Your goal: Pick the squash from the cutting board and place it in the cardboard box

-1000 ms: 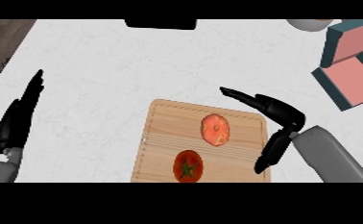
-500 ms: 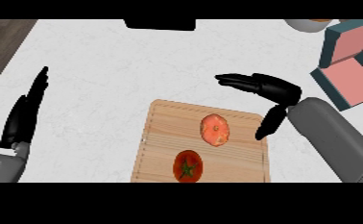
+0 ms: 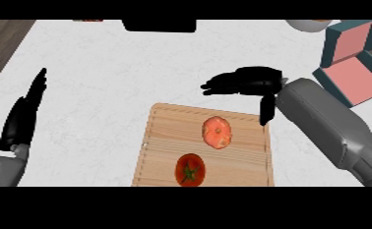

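Observation:
An orange, blotchy squash (image 3: 218, 131) lies on the wooden cutting board (image 3: 163, 144), near the board's far edge. My right hand (image 3: 245, 82) hovers just beyond the board's far right corner, fingers stretched out to the left, thumb pointing down toward the board's right edge, holding nothing. It is above and to the right of the squash, not touching it. The box (image 3: 350, 58), teal outside and pink inside, stands at the right edge. My left hand (image 3: 23, 116) rests open at the left edge, fingers up.
A red tomato (image 3: 190, 169) sits on the board in front of the squash. A black object (image 3: 159, 25) lies at the counter's far edge. A pale bowl (image 3: 311, 24) shows at the far right. Dark wood (image 3: 13, 35) borders the counter's far left.
My right hand has moved up and leftward, from beside the board's right edge to beyond its far corner, with the forearm following. The left hand has shifted only slightly.

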Robot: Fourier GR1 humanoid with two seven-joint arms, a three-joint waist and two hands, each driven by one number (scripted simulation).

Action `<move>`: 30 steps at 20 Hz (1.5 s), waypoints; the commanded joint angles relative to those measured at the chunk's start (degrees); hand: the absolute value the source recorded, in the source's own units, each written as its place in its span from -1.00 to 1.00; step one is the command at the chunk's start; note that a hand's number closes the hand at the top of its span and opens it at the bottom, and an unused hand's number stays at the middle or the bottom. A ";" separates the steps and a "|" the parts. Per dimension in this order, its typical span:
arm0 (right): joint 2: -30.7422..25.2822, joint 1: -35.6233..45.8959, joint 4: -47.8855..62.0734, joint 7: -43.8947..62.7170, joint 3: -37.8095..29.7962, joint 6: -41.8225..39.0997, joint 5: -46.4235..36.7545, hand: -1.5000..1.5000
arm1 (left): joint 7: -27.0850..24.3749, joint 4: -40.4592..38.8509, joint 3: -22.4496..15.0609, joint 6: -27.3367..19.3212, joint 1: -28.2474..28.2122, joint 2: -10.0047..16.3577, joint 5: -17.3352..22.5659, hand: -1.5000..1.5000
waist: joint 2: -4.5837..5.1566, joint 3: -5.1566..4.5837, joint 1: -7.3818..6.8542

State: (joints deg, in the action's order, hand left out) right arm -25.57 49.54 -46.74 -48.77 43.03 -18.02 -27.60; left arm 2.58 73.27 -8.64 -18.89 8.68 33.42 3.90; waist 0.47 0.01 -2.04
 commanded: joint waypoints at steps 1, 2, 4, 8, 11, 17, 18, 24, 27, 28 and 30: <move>5.37 5.18 3.08 2.23 3.45 -4.74 -4.91 -1.00 | -4.52 -4.86 1.52 0.90 0.26 -1.11 -0.24 0.00 | -0.08 -0.09 0.79; 6.08 2.03 3.40 0.85 3.97 -3.69 -5.67 -1.00 | -1.38 -2.01 0.78 -0.35 -0.75 -1.74 -1.13 0.00 | -0.28 -0.02 1.05; 6.71 0.19 2.08 1.75 4.95 -3.21 -7.23 -1.00 | 1.51 3.26 2.21 2.29 -3.07 1.67 0.24 0.00 | -0.54 0.02 0.95; 9.19 2.72 4.72 4.12 3.22 -3.29 -11.30 -1.00 | 0.68 -1.51 2.73 0.63 1.07 -1.66 -2.97 0.00 | -0.39 -0.01 1.71; 9.74 2.01 4.24 3.60 1.97 -3.43 -13.35 -1.00 | -4.17 -5.50 6.05 5.02 -0.70 -0.43 -1.28 0.00 | -0.44 -0.04 1.89; 12.94 1.83 5.28 4.03 -1.83 -3.83 -17.18 -1.00 | -0.44 1.70 6.47 4.25 -3.48 -2.16 -3.86 0.00 | -0.50 -0.01 1.62; 10.60 -2.51 4.05 2.09 -0.51 -1.23 -18.37 -1.00 | 2.60 0.74 6.42 4.32 -0.60 -2.12 -4.46 0.00 | -0.50 0.00 1.96; 10.07 -2.80 -1.35 -0.33 -2.17 -7.41 -17.35 -1.00 | -1.99 0.30 5.95 2.87 -4.90 -5.79 -6.62 0.00 | -0.63 -0.03 2.16; 11.84 -3.59 -1.95 -0.14 -1.55 -7.43 -18.22 -1.00 | -2.09 -1.54 8.49 5.40 -2.05 -3.81 -5.83 0.00 | -0.52 -0.03 2.13; 10.68 -1.31 -0.77 -1.69 -2.94 -9.26 -17.68 -1.00 | 1.43 2.66 6.83 3.37 -3.11 -5.31 -7.32 0.00 | -0.53 -0.01 1.79; 9.61 -6.11 -9.20 0.13 -2.19 -10.01 -16.37 -1.00 | -1.45 -0.91 7.88 3.90 -2.85 -5.67 -7.10 0.00 | -0.70 -0.04 2.57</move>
State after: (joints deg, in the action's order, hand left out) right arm -14.74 46.08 -49.06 -46.05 41.26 -21.64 -45.00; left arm 1.97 73.63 -1.25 -14.69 5.70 28.79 -2.35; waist -0.09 -0.01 0.01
